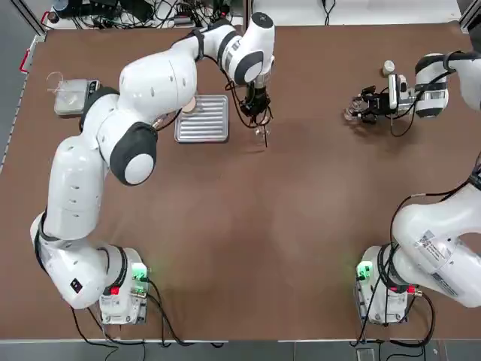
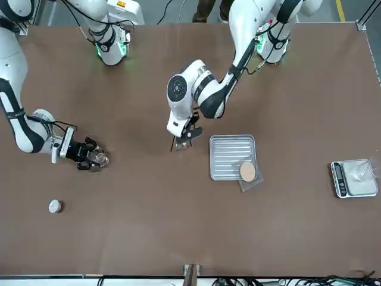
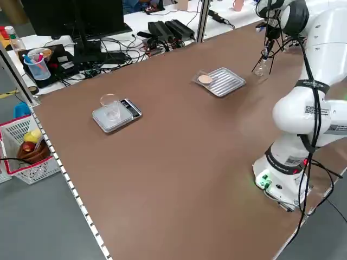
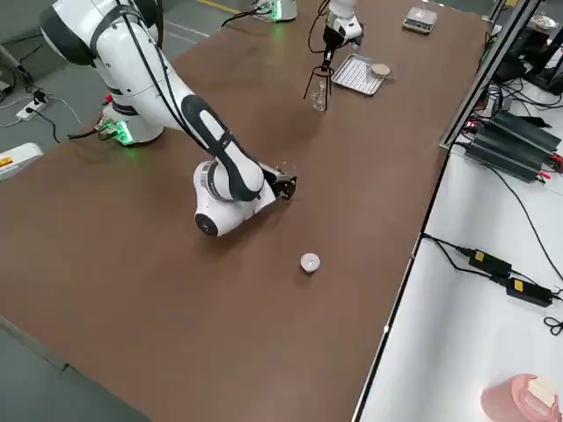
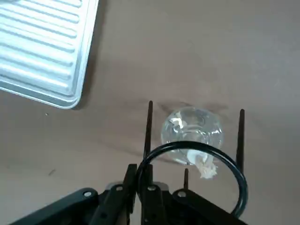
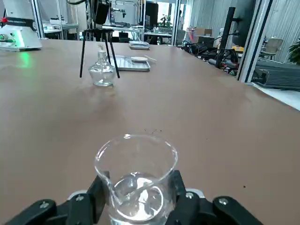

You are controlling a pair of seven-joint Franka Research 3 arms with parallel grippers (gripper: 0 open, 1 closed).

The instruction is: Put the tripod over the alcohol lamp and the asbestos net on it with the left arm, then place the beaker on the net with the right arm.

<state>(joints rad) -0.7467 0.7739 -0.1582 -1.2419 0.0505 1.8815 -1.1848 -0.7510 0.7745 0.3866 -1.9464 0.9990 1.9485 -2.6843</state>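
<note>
My left gripper (image 1: 258, 111) is shut on the ring of the black wire tripod (image 5: 192, 173), just right of the tray. The tripod's slim legs straddle the clear alcohol lamp (image 5: 192, 133), which stands on the table under the ring; whether the feet touch the table I cannot tell. The asbestos net (image 2: 245, 173), grey mesh with a tan disc, lies at the tray's far corner, partly hidden by the arm from above. Far right, my right gripper (image 1: 359, 109) is shut on the clear beaker (image 6: 136, 178), held low over the table.
A ribbed silver tray (image 1: 203, 119) lies left of the lamp. A grey scale with a glass dish (image 1: 71, 94) sits at the far left. A small white lamp cap (image 1: 388, 68) stands beyond the right gripper. Cables run along the far edge.
</note>
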